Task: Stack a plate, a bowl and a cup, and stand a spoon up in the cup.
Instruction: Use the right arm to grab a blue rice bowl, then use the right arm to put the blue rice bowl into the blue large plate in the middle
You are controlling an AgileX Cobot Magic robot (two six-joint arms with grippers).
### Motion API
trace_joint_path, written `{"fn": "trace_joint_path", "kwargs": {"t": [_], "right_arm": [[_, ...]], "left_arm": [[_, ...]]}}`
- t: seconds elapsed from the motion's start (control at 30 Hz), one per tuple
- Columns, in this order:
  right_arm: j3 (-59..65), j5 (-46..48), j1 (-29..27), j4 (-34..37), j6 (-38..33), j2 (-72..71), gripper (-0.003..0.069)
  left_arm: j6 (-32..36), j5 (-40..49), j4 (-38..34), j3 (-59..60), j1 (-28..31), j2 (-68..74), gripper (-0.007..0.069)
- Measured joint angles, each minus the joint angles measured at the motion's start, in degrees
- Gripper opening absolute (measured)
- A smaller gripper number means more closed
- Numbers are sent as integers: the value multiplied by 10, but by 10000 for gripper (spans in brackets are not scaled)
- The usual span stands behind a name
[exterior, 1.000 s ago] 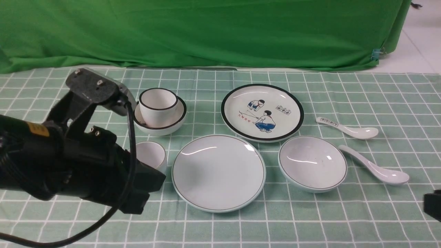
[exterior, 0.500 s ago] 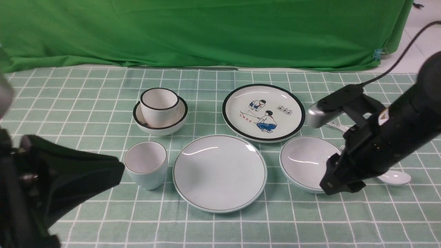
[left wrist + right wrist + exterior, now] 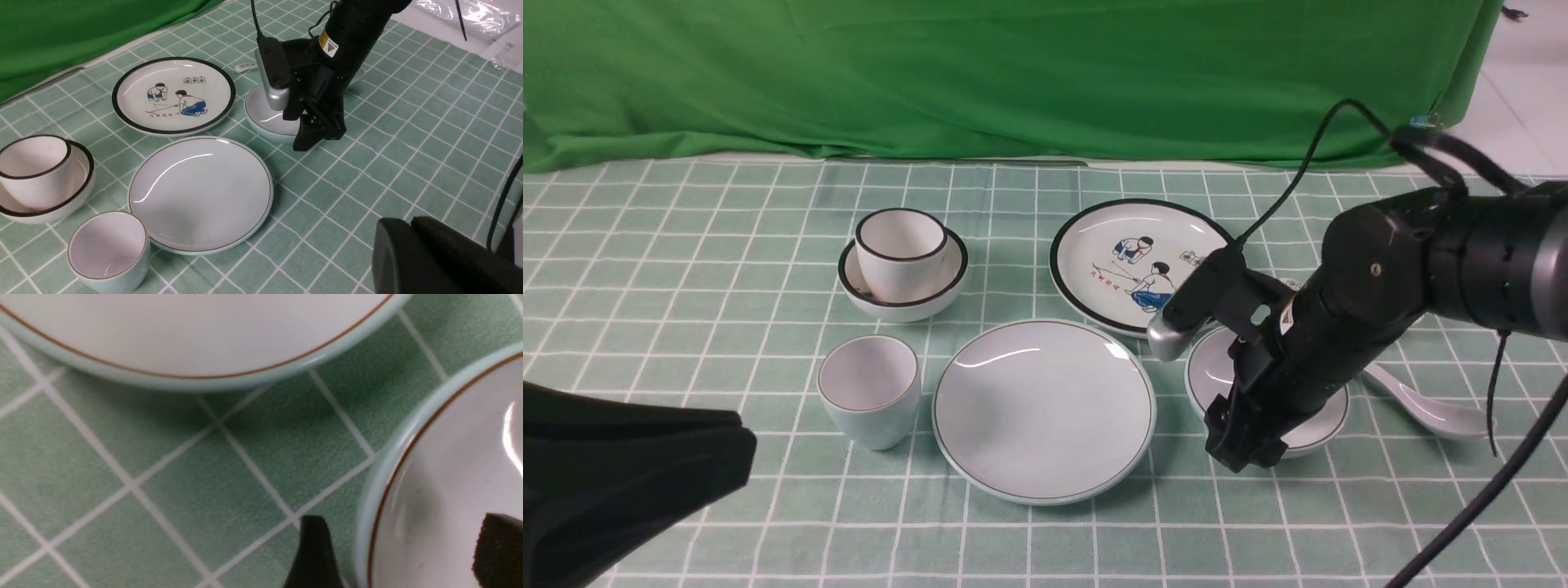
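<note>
front view: the right gripper [image 3: 1245,433] has swung in over the bowl [image 3: 1217,367], parted, gripping nothing; the left [image 3: 743,445] has drawn back, clenched. so stacking likely starts with the bowl, right of the plate [image 3: 1044,412]. checked green cloth [image 3: 1094,543] lies beneath; a green curtain [image 3: 1013,73] hangs at the far side.

So there's a bright green fabric curtain [image 3: 1013,73] hanging across the back, kinda wrinkled, with a smooth whitish surface [image 3: 1523,98] showing past its end. Table's got a muted green cloth with a white grid [image 3: 1045,547] on it, and there's crinkly clear plastic [image 3: 482,14] lying off past the edge.
</note>
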Motion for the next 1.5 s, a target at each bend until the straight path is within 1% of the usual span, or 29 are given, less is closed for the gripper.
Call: {"fn": "trace_joint_path", "kwargs": {"t": [0.07, 0.13, 0.17, 0.2, 0.23, 0.27, 0.3, 0.33, 0.37, 0.53, 0.63, 0.77, 0.9, 1.0, 1.07, 1.2, 1.5], "right_arm": [[0, -2, 0, -7, -1, 11, 486], [0, -4, 0, -10, -1, 21, 434], [0, -5, 0, -12, -1, 23, 427], [-1, -10, 0, -14, -3, 23, 369], [-3, -11, 0, -14, -4, 23, 329], [-4, -13, 1, -14, -5, 23, 313], [-7, -17, 2, -14, -8, 19, 250], [-7, -17, 2, -14, -9, 18, 235], [-10, -17, 2, -14, -11, 11, 187], [-11, -11, 7, -28, -9, -15, 102], [-23, 29, 25, -23, 14, -38, 99], [-80, 78, 82, -19, 34, -63, 99], [-143, 83, 147, -15, 41, -41, 99], [-174, 81, 175, -12, 48, 0, 99], [-199, 81, 185, -11, 50, 35, 99], [-246, 81, 186, -13, 54, 99, 99], [-257, 77, 187, -15, 83, 123, 102]], "left_arm": [[0, 0, 0, 0, 0, 0, 17], [0, 0, 0, 0, 0, 0, 17], [0, 0, 0, 0, 0, 0, 17], [0, 0, 0, 0, 0, 0, 17], [0, 1, 0, 0, 0, 0, 17], [0, 1, 0, 0, 0, 0, 17], [0, 3, 0, 0, 0, 0, 17], [0, 4, 0, 0, 0, 0, 17], [0, 5, 0, 0, 0, 0, 17], [0, 11, 1, 0, 0, 0, 17], [0, 12, 8, 0, 0, 0, 17], [3, 12, 15, 0, 0, 0, 17], [3, 12, 19, 0, 0, 0, 17], [4, 12, 22, 0, 0, 0, 17], [4, 12, 23, 0, 0, 0, 17], [4, 12, 25, 0, 0, 0, 17], [4, 12, 25, 0, 0, 0, 17]]}}
